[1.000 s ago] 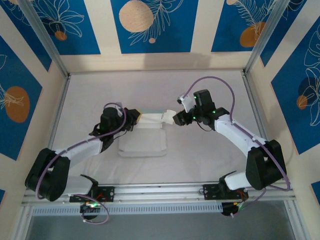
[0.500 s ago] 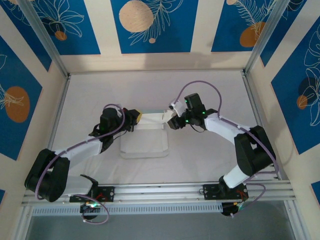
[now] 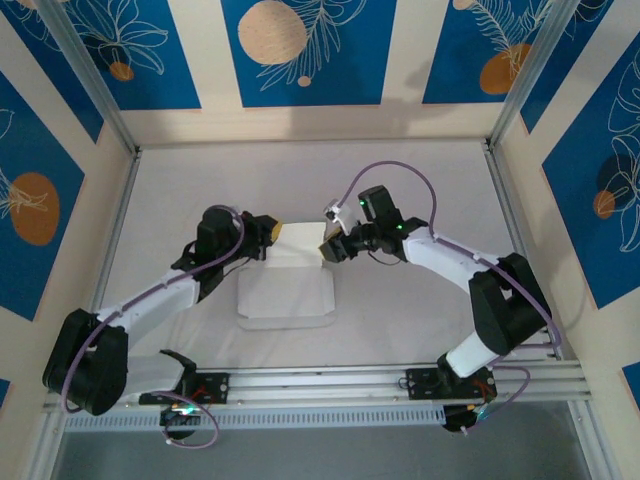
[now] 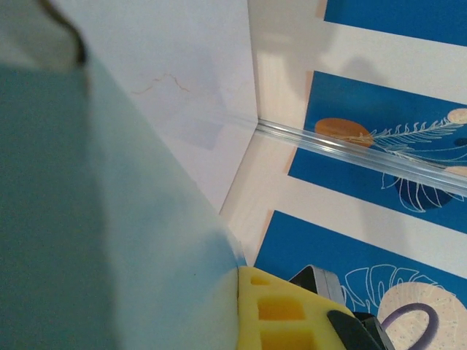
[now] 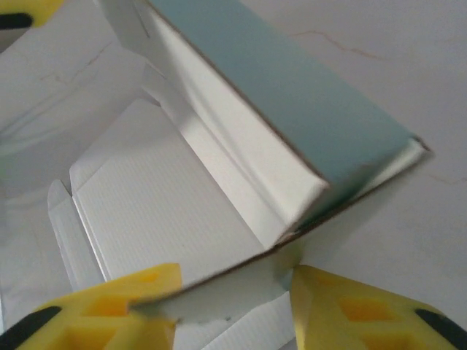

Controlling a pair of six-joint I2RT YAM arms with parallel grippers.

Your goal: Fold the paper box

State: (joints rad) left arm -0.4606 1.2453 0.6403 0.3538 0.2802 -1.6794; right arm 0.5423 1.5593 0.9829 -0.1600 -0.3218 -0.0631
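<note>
Top external view: over the last second the right claw (image 3: 330, 245) has swung in toward the left claw (image 3: 272, 232). The paper box (image 3: 290, 275) between them still has its far wall held up, but the flap at its right end no longer sticks out. The left claw is clamped tight on the card's end (the green face sits right beside it in the left wrist view). The right claw has narrowed to roughly half open, with the folded corner between its fingers (image 5: 139, 299); whether it truly pinches I cannot tell. The rest of the box lies flat on the table (image 3: 420, 180), just nearer the arm bases than both claws. I judge the wall fold is forming, with the side flaps yet to tuck.
</note>
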